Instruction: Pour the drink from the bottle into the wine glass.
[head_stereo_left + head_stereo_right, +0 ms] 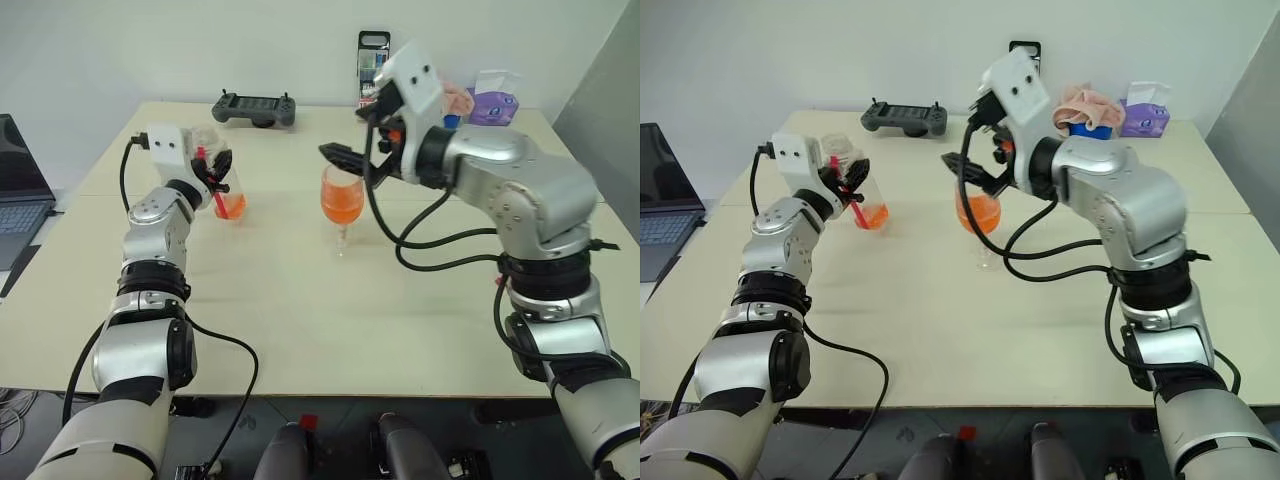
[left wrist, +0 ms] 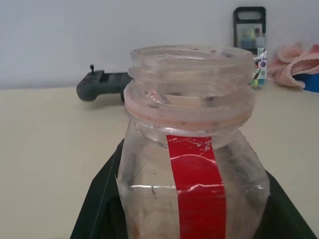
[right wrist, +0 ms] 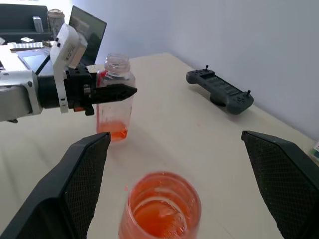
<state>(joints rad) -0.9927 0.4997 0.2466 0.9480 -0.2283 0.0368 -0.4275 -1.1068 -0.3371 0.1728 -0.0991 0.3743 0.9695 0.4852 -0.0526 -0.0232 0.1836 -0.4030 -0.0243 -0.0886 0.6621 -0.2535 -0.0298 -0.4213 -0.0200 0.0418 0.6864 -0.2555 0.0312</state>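
We note the wide right gripper (image 1: pixel 962 170) flanks the clear stemmed wine glass (image 1: pixel 341 205) mid-tabletop; it stands upright. Left gripper (image 1: pixel 216 172) clamps the slim clear plastic bottle (image 1: pixel 224 185).

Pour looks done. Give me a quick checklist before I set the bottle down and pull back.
1. Left gripper firmly shut on bottle: ok.
2. Bottle upright, no cap on it: ok.
3. Bottle nearly emptied, thin orange layer left at its bottom: ok.
4. Wine glass standing upright with drink inside: ok.
5. Right gripper open, fingers either side of the glass, not touching: ok.
6. Spills on table: cannot tell.
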